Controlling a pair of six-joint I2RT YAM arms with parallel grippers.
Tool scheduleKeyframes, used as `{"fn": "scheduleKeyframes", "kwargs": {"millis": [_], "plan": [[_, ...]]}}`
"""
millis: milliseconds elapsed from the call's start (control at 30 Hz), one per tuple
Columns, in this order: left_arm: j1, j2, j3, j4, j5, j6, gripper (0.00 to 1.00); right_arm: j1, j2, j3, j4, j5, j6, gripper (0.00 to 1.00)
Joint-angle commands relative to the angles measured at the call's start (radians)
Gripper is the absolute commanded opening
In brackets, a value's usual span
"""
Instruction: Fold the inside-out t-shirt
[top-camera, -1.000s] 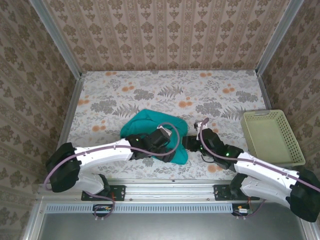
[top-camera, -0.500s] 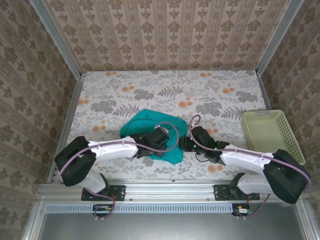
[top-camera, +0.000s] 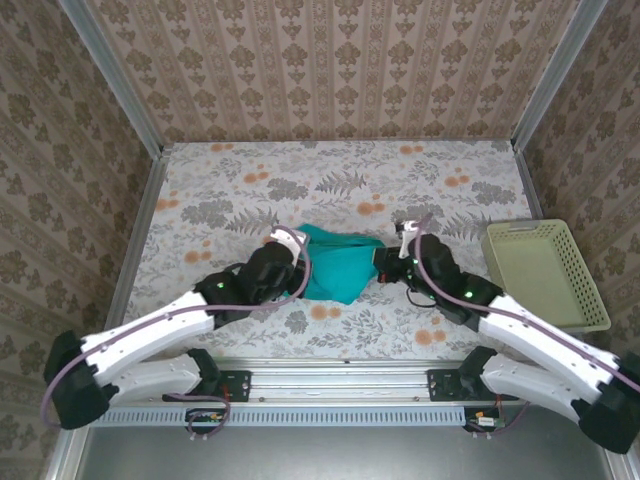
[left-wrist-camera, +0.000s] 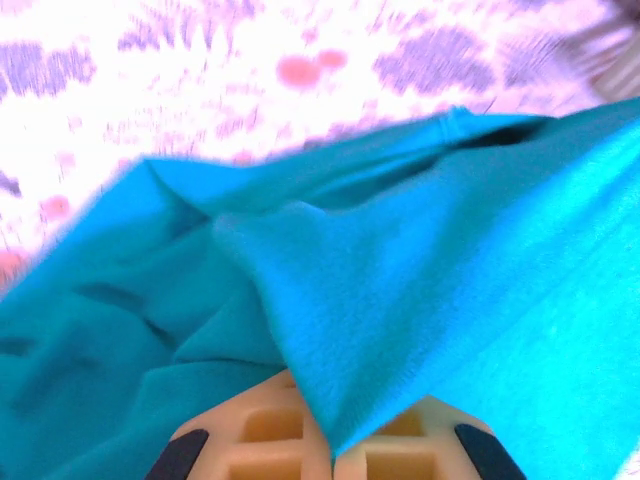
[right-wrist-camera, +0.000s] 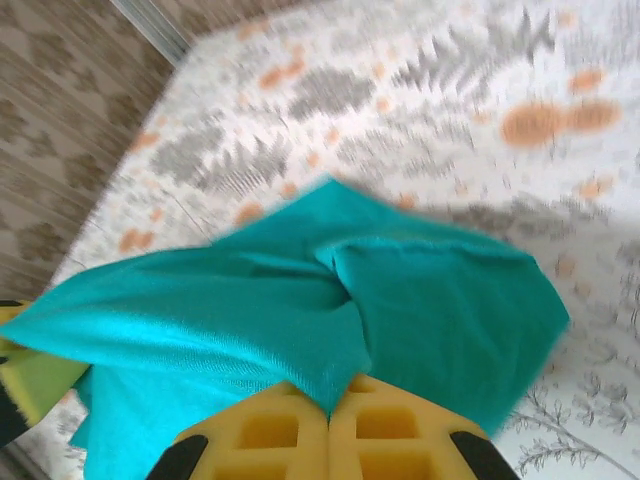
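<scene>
The left hand (left-wrist-camera: 330, 452) pinches the teal t-shirt (top-camera: 338, 268) at its left edge. The right hand (right-wrist-camera: 328, 412) pinches the right edge.

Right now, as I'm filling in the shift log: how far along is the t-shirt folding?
Done: the left fingers and right fingers are each shut on an edge of the teal t-shirt. In hand: the cloth is stretched between them over the table. Left: no neat fold shows; the shirt is a bunched, creased strip, so spreading it flat and folding it remain.
</scene>
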Motion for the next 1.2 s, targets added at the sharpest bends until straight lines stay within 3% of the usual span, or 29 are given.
{"fn": "scheduleKeyframes", "kwargs": {"millis": [0, 133, 300, 367, 433, 533, 633, 767, 833, 1000, 1067, 1167], "plan": [[0.017, -0.056, 0.051, -0.038, -0.020, 0.072, 0.00, -0.007, -0.076, 0.088, -0.198, 0.120, -0.079, 0.00], [0.032, -0.005, 0.063, -0.052, -0.044, 0.103, 0.00, -0.003, -0.080, 0.148, -0.212, 0.084, -0.066, 0.00], [0.062, 0.105, 0.041, -0.088, -0.040, 0.084, 0.09, 0.020, 0.003, 0.139, -0.118, 0.014, -0.014, 0.00], [0.058, 0.123, 0.030, -0.094, -0.018, 0.081, 0.22, 0.046, 0.043, 0.145, -0.091, 0.015, -0.009, 0.00], [0.041, 0.111, 0.006, -0.087, -0.004, 0.082, 0.44, 0.065, 0.078, 0.156, -0.069, 0.019, -0.008, 0.00], [0.005, 0.056, -0.048, -0.029, 0.001, 0.085, 0.68, 0.078, 0.103, 0.169, -0.042, 0.026, 0.007, 0.00], [-0.050, -0.008, -0.106, 0.072, 0.018, 0.098, 0.83, 0.089, 0.112, 0.163, 0.012, 0.034, 0.048, 0.00], [-0.115, -0.018, -0.145, 0.199, -0.002, 0.098, 0.96, 0.105, 0.123, 0.162, 0.070, 0.063, 0.098, 0.00], [-0.118, -0.003, -0.166, 0.278, 0.012, 0.076, 1.00, 0.116, 0.127, 0.157, 0.111, 0.078, 0.132, 0.00], [-0.118, 0.089, -0.159, 0.368, -0.005, 0.034, 0.98, 0.144, 0.150, 0.171, 0.146, 0.145, 0.193, 0.00], [-0.118, 0.124, -0.133, 0.341, -0.064, 0.020, 0.91, 0.152, 0.157, 0.180, 0.139, 0.176, 0.216, 0.00], [-0.097, 0.140, -0.112, 0.274, -0.140, 0.016, 0.72, 0.151, 0.154, 0.203, 0.086, 0.223, 0.226, 0.00]]}}
